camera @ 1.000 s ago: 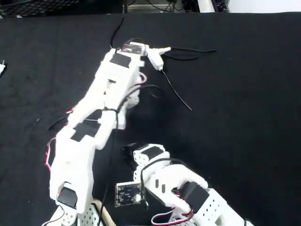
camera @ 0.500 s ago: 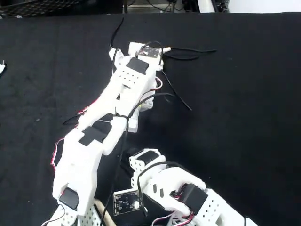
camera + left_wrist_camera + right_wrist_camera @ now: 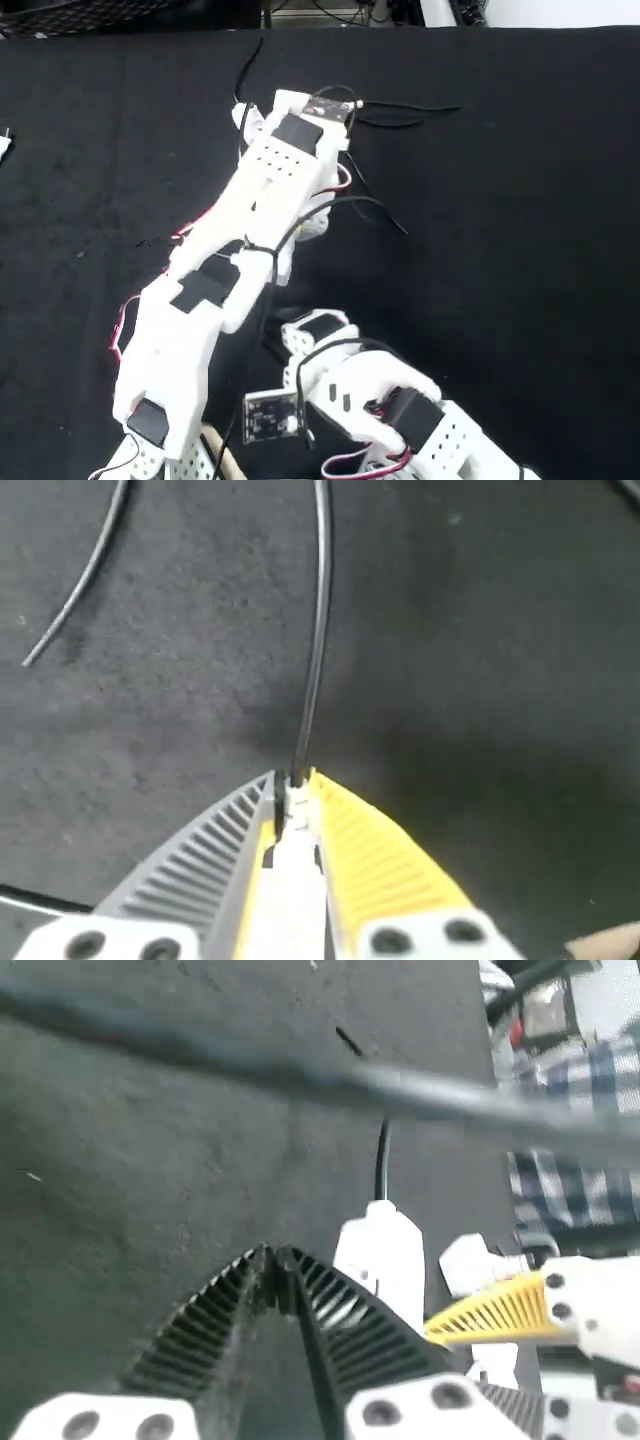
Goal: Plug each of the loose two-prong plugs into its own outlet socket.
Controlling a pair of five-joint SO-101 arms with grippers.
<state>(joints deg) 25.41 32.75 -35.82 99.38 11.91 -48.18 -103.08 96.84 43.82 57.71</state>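
While left gripper (image 3: 290, 780) clamps plug (image 3: 292, 865) toward table (image 3: 520, 200) far edge; right gripper (image 3: 272, 1255) fingers together.

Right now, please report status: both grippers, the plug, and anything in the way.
Left gripper shut on white plug, its cable running ahead. Right gripper shut, empty. Another loose cable on the black mat nearby.

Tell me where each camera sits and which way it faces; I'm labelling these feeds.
High view: fixed overhead, looking down on the black table; left arm stretched far, right arm folded near.
Left wrist view: on the left wrist, facing down at the table; left gripper shut on a plug.
Right wrist view: on the right wrist, facing across the table; right gripper shut in front.
Shared: both wrist views show the left gripper's yellow finger.
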